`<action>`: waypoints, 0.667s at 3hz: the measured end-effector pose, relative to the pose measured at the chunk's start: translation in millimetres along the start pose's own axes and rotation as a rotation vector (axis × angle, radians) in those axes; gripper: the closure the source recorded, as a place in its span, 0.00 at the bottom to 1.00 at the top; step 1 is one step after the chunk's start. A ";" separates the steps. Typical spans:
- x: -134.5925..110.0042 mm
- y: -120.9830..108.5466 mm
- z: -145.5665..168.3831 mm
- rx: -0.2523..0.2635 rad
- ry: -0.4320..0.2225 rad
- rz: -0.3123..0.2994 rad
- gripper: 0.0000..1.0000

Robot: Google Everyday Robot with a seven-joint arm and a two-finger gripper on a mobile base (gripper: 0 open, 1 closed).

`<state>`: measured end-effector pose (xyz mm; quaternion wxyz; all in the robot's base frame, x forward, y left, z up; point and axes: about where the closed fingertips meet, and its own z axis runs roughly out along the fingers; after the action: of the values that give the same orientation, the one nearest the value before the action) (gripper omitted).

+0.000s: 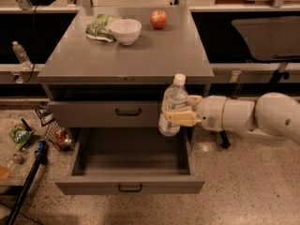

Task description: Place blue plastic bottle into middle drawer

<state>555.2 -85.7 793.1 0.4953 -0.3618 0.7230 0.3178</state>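
One gripper [177, 109] pinches the upright blue plastic bottle [174, 95], its label unreadable; below it, slightly leftward, the middle drawer [131, 187] stands open.

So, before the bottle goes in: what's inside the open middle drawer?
Only bare grey floor shows inside the middle drawer. Its back right corner is covered by the blue plastic bottle, held roughly upright in front of it by the hand, shut on it.
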 end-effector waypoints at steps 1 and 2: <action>56.0 23.1 44.3 -0.144 -0.066 0.016 1.00; 93.2 33.8 78.5 -0.206 -0.070 -0.042 1.00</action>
<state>542.0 -22.8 684.2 0.4869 -0.4144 0.6612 0.3924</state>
